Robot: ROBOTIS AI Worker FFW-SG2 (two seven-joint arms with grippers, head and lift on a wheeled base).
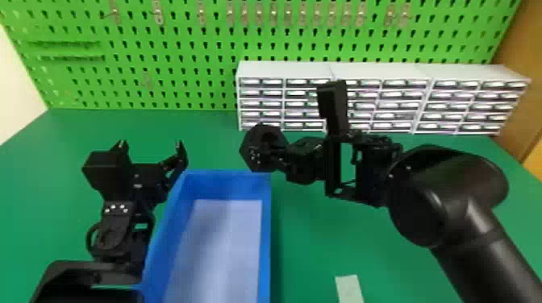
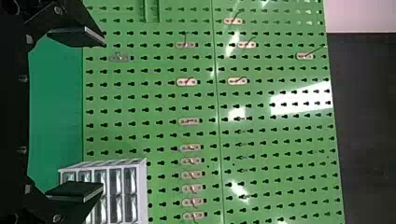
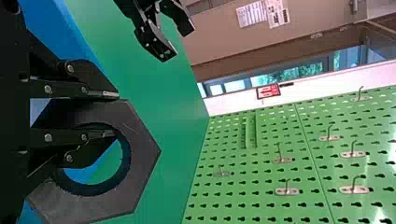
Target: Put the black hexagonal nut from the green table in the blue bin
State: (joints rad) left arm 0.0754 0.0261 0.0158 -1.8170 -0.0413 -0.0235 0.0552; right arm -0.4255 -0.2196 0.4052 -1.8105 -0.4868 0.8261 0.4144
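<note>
"What's furthest left?"
"The left pincer (image 1: pixel 151 144), spread wide and empty; rightward comes the blue bin (image 1: pixel 230 187)."
"And the black hexagonal nut (image 3: pixel 142 154)?"
"At the tips of the right pincer (image 3: pixel 115 114), its fingers closed on the nut's ring, one inside the hole."
"Long axis?"
"None I can tell; one corner points left, away from the right pincer. The bin lies left and robotward of that pincer, so I'd carry that way"

No legible text or numbers.
</note>
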